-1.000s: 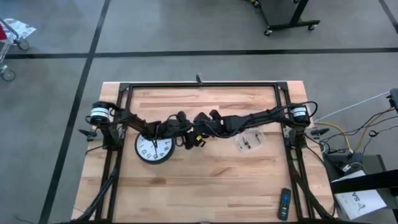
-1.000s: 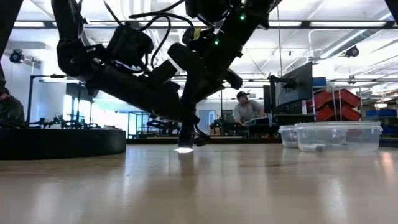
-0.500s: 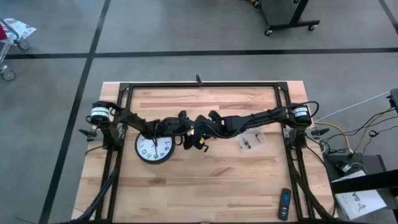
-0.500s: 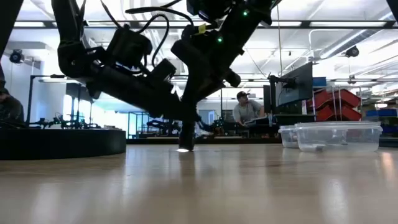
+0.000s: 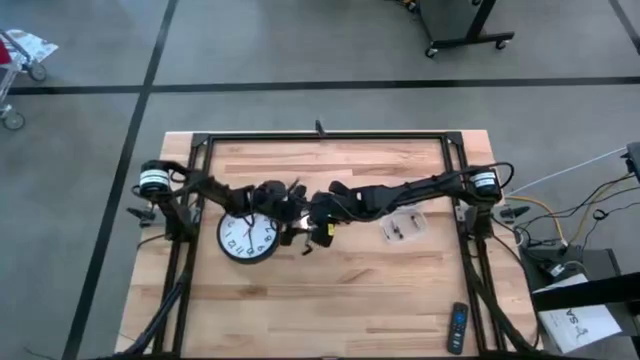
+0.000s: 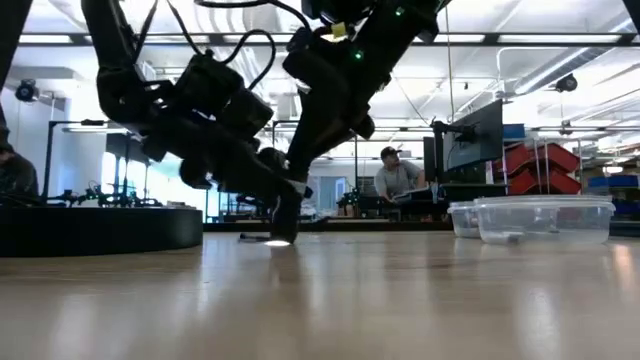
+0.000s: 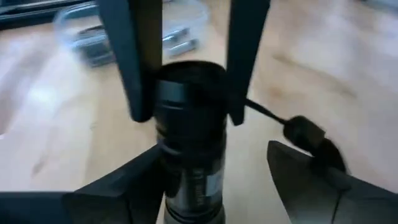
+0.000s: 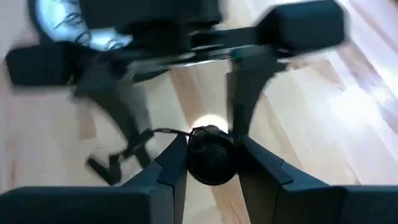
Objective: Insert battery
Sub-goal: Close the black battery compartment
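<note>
From above, both arms meet near the middle of the wooden table point(image 5: 330, 290), the left gripper point(image 5: 291, 222) and right gripper point(image 5: 318, 226) close together just beside the wall clock point(image 5: 247, 238), with a clear container point(image 5: 402, 228) of batteries well apart on the right and a remote point(image 5: 456, 328) near the front edge. In the low view the flashlight point(image 6: 281, 215) stands nose-down, its lit end touching the tabletop; in the left wrist view the left claw's fingers point(image 7: 93, 199) sit spread either side of the dark cylinder without visibly pressing it, while in the right wrist view the right claw's fingers point(image 8: 175, 163) are clenched on the flashlight body.
</note>
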Robot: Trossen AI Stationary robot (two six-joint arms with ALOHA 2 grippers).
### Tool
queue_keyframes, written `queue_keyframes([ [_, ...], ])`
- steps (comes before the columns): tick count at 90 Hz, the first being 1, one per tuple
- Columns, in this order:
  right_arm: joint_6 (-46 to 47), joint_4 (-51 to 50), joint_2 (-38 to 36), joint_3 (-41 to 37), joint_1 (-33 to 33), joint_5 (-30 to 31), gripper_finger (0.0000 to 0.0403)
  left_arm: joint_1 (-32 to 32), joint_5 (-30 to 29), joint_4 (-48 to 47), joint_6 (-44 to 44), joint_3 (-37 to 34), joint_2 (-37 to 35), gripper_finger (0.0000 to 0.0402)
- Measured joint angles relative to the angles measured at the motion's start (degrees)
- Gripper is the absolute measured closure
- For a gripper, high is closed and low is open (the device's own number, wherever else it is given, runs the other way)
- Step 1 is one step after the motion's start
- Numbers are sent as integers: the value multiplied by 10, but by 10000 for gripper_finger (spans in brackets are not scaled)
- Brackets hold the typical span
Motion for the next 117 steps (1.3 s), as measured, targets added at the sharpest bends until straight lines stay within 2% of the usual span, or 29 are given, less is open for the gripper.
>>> queue_keyframes([
  [17,-49,5,0,0,-1,-21,311,35,84,2,15,0,-2,187],
  [48,-81,17,0,0,-8,-32,311,52,97,2,41,0,-2,215],
  [56,-87,18,0,0,-8,-31,311,52,97,2,45,0,-2,238],
  [70,-88,26,0,0,-8,-36,311,50,98,1,50,0,0,309],
  [73,-88,26,0,0,-8,-36,311,50,99,2,48,0,1,313],
  [87,-77,26,0,0,-9,-36,311,50,92,2,33,0,0,313],
  [104,-38,24,0,-1,-9,-32,311,48,49,-11,18,0,-13,313],
  [117,9,26,0,-1,-9,-6,311,38,0,-30,7,-2,-32,313],
])
